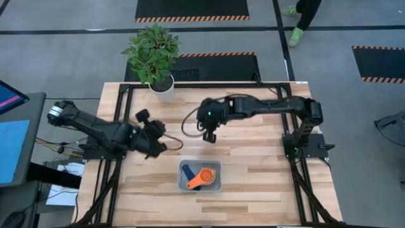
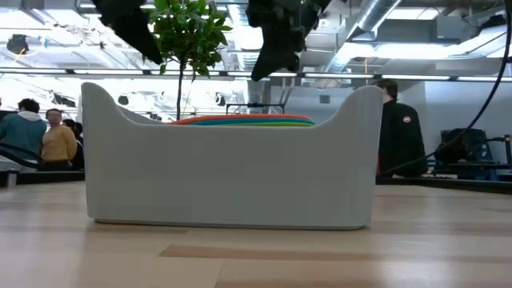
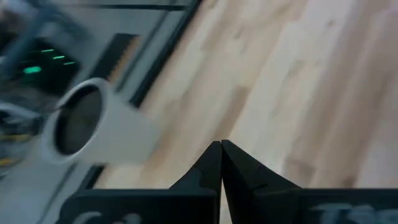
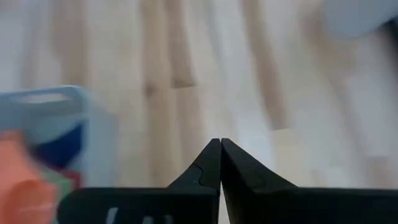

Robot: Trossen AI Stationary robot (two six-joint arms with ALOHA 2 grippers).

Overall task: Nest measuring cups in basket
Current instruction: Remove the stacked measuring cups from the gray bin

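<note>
The pale grey-blue basket (image 1: 215, 166) stands near the middle of the table's near half. The measuring cups lie stacked inside it, an orange cup (image 1: 204, 177) on top and a dark blue handle (image 1: 188, 171) beside it. In the low view only their orange, blue and green rims (image 2: 240, 120) show above the basket wall (image 2: 228, 172). My right gripper (image 1: 209, 136) (image 4: 221, 141) hangs shut above the table, on the far side of the basket, and holds nothing. My left gripper (image 1: 158, 140) (image 3: 221, 143) hangs shut to the basket's far left, also with nothing in it.
A white plant pot (image 1: 162, 88) (image 3: 93, 130) with a green plant stands at the table's far edge, left of centre. Black frame rails (image 1: 278, 85) run along the table's edges. Bare wood lies around the basket. People stand in the room beyond the table (image 2: 400, 136).
</note>
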